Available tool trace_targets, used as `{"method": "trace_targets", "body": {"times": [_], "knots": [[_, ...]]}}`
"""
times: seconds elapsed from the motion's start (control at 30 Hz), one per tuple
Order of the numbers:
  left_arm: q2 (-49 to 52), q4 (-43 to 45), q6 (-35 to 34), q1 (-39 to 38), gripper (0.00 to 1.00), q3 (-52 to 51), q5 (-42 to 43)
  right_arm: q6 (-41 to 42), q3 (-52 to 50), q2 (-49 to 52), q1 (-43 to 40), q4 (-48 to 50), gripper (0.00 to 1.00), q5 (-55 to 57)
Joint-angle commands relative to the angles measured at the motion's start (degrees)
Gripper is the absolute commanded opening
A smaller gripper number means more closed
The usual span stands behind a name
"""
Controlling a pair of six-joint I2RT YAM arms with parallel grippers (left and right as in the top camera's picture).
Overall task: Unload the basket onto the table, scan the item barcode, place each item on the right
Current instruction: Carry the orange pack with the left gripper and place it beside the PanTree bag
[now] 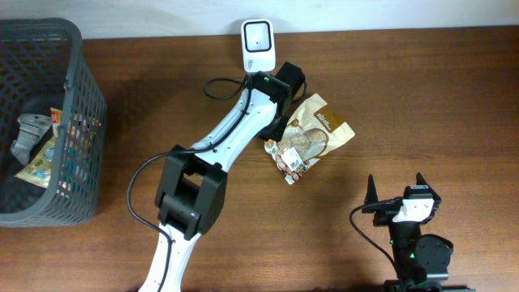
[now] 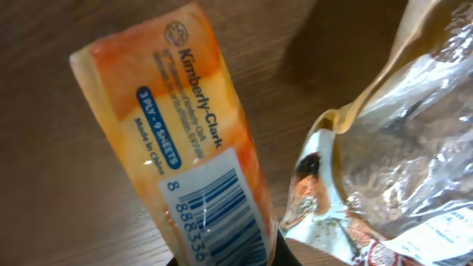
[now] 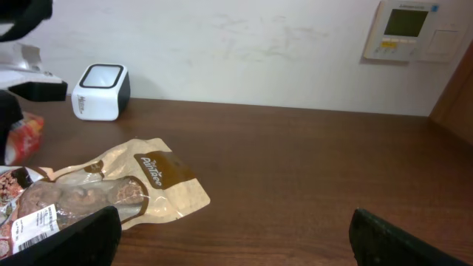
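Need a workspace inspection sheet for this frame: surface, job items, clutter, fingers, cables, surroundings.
Surface: brown wooden table, no spills seen.
Job's things: white barcode scanner at the far edge; orange tissue pack, barcode showing in the left wrist view.
Clutter: brown snack pouch lying flat beside the left arm; dark basket at the left, several packets inside.
Grippers: left gripper has its fingers shut on the orange tissue pack, near the scanner; right gripper is open and empty, near the front edge.
Cables: black cable loops along the left arm; another runs by the right arm.
Surroundings: white wall, wall control panel.
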Motion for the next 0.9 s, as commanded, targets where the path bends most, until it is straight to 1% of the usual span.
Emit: {"method": "trace_targets", "body": {"times": [0.0, 0.03, 0.07, 0.2, 0.23, 0.27, 0.4, 0.43, 0.47, 0.5, 0.57, 0.6, 0.67, 0.73, 0.87], "knots": [[2.1, -0.3, -0.1, -0.5, 0.12, 0.1, 7.0, -0.4, -0.5, -0.4, 0.3, -0.2, 0.98, 0.3], [2.1, -0.5, -0.1, -0.6, 0.16, 0.1, 8.1, -0.4, -0.5, -0.4, 0.3, -0.2, 0.98, 0.3], [2.1, -0.6, -0.1, -0.8, 0.18, 0.2, 9.2, -0.4, -0.5, -0.4, 0.3, -0.2, 0.98, 0.3], [2.0, -1.8, -0.1, -1.4, 0.19, 0.2, 17.4, -0.4, -0.5, -0.4, 0.3, -0.2, 0.98, 0.3], [2.0, -2.9, -0.1, -1.4, 0.21, 0.5, 18.1, -0.4, -0.5, -0.4, 0.3, -0.2, 0.98, 0.3], [2.0, -3.7, -0.1, -1.4, 0.25, 1.2, 17.4, -0.4, -0.5, -0.4, 0.3, -0.2, 0.98, 0.3], [2.0, -4.8, -0.1, -1.0, 0.3, 3.5, 10.5, -0.4, -0.5, -0.4, 0.3, -0.2, 0.98, 0.3], [2.0, -4.3, -0.1, -1.0, 0.33, 3.7, 8.2, -0.4, -0.5, -0.4, 0.3, -0.2, 0.98, 0.3], [2.0, -4.2, -0.1, -1.0, 0.44, 3.7, 6.7, -0.4, -0.5, -0.4, 0.3, -0.2, 0.98, 0.3], [2.0, -4.3, -0.1, -1.0, 0.52, 3.6, 5.2, -0.4, -0.5, -0.4, 0.3, -0.2, 0.98, 0.3], [2.0, -4.6, -0.1, -1.0, 0.61, 3.8, 3.4, -0.4, -0.5, -0.4, 0.3, -0.2, 0.98, 0.3], [2.0, -5.2, -0.1, -1.0, 0.61, 4.3, 2.9, -0.4, -0.5, -0.4, 0.3, -0.2, 0.98, 0.3], [1.9, -9.0, -0.1, -0.7, 0.6, 8.1, 1.1, -0.4, -0.5, -0.4, 0.3, -0.2, 0.98, 0.3], [1.5, -14.5, -0.1, 0.8, 0.58, 15.7, 0.6, -0.4, -0.5, -0.4, 0.3, -0.2, 0.98, 0.3], [1.0, -25.0, -0.1, 7.6, 0.58, 39.6, 0.5, -0.4, -0.5, -0.4, 0.3, -0.2, 0.98, 0.3]]}}
